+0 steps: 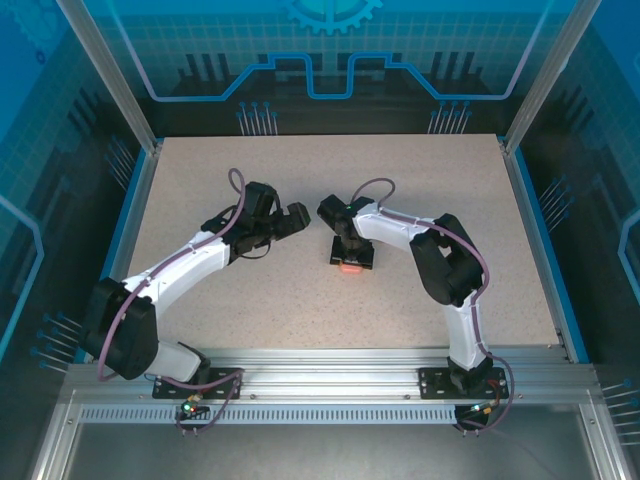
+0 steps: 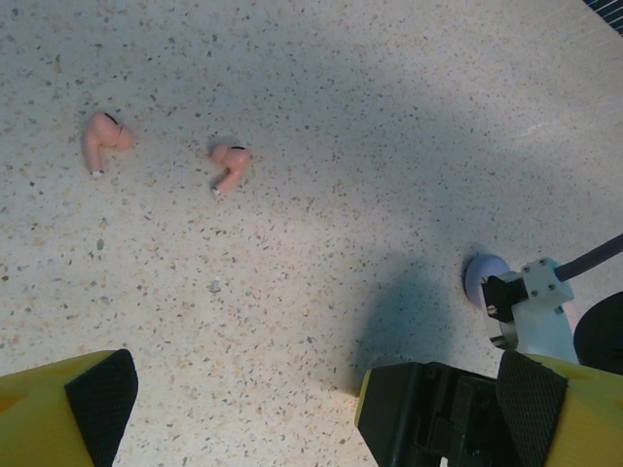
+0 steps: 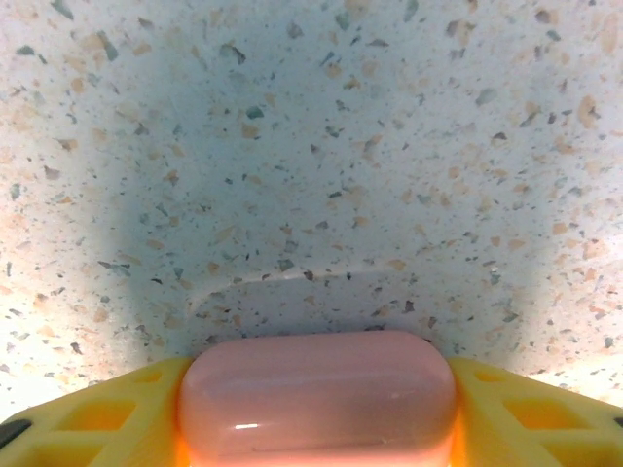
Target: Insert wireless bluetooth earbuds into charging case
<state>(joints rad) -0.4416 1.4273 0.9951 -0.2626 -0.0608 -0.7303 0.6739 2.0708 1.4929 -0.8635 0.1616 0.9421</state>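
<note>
left fingers spread | pink earbuds upper left of left wrist view, stems toward them | right fingers pinching pink case

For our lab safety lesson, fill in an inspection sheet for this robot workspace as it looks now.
Surface: speckled beige tabletop, no damage seen.
Job's things: pink charging case on the table; pinkish earbud and second earbud lying loose, apart.
Clutter: lilac rounded object, partly hidden, unidentified.
Grippers: left gripper open, holding nothing; right gripper with fingers against both sides of the case.
Cables: purple cables run along both arms.
Surroundings: blue-lit enclosure walls, aluminium frame.
</note>
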